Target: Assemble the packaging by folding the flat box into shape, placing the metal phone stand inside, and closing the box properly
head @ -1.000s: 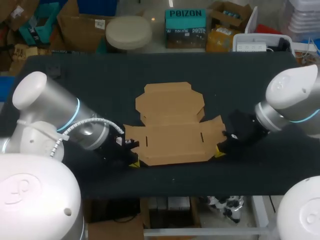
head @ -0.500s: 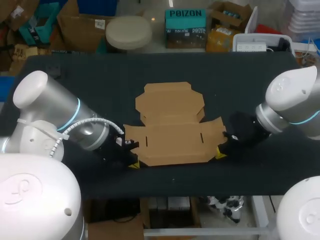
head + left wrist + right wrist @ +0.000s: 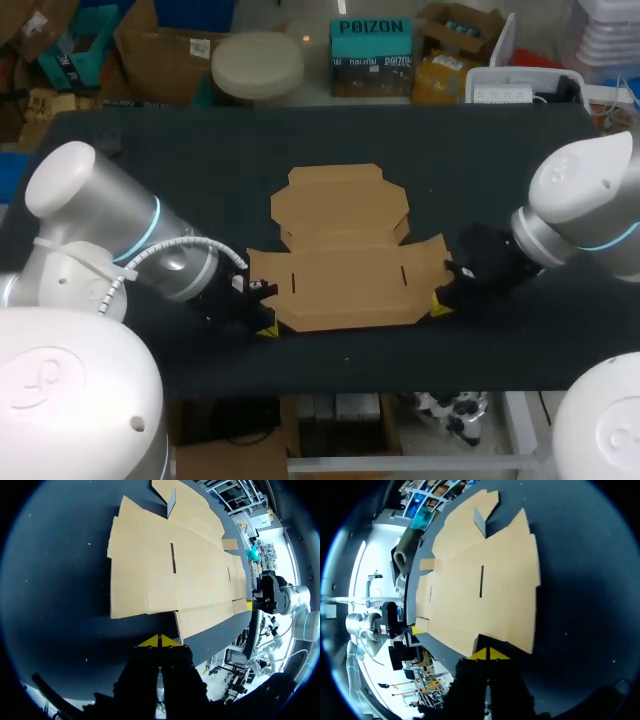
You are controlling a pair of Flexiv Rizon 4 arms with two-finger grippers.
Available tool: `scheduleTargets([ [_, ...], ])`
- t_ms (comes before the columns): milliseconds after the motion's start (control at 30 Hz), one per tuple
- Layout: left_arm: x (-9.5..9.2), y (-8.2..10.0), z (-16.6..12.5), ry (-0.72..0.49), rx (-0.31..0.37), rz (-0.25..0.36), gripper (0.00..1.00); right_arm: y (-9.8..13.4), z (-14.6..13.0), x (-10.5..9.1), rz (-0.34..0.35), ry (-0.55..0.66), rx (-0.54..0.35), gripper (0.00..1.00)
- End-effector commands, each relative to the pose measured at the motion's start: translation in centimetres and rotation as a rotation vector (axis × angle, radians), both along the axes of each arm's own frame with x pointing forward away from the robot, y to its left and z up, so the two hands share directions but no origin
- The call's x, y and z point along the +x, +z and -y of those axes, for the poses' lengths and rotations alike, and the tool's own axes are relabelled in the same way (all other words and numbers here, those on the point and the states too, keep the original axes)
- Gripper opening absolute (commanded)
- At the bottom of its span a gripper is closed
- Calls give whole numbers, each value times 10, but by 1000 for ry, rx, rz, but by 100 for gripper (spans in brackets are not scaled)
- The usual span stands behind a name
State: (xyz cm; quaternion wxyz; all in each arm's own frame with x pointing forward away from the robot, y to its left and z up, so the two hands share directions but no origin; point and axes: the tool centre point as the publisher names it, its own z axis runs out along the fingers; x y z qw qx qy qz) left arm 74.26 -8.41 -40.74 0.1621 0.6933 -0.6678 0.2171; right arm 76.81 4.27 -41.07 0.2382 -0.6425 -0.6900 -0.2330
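Observation:
The flat brown cardboard box [image 3: 342, 257] lies unfolded in the middle of the black table, its lid panel toward the far side. My left gripper [image 3: 268, 328] sits low at the box's front left corner, shut, with its yellow tips together. In the left wrist view those tips [image 3: 160, 641] rest on the table just short of the cardboard [image 3: 170, 575] edge. My right gripper [image 3: 438, 306] is shut at the front right corner. Its tips [image 3: 489, 653] meet the cardboard [image 3: 480, 590] edge. Neither gripper holds anything. No metal phone stand shows in any view.
The black table [image 3: 150, 180] has bare cloth to the left, right and far side of the box. Its front edge [image 3: 340, 385] runs close behind both grippers. Small flaps stand up at the box's sides, by the fold between the lid panel and the front panel.

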Motion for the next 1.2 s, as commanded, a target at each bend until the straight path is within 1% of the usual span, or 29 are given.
scheduleTargets([
  [33, -1, 2, 2, 4, 17, 0, 0, 0, 0, 1, -10, -15, 4, 0],
  [333, 1, 5, 4, 0, 31, 7, 0, 2, 0, 5, -53, -51, 25, 0],
  [633, 3, 9, 5, -5, 39, 6, 0, 4, -1, 7, -59, -50, 30, 0],
  [767, 4, 11, 7, 1, 50, -4, 0, 5, -1, 8, -63, -51, 25, 0],
  [1200, 9, 15, 13, 20, 51, -26, 0, 8, -3, 10, -63, -52, 10, 0],
])
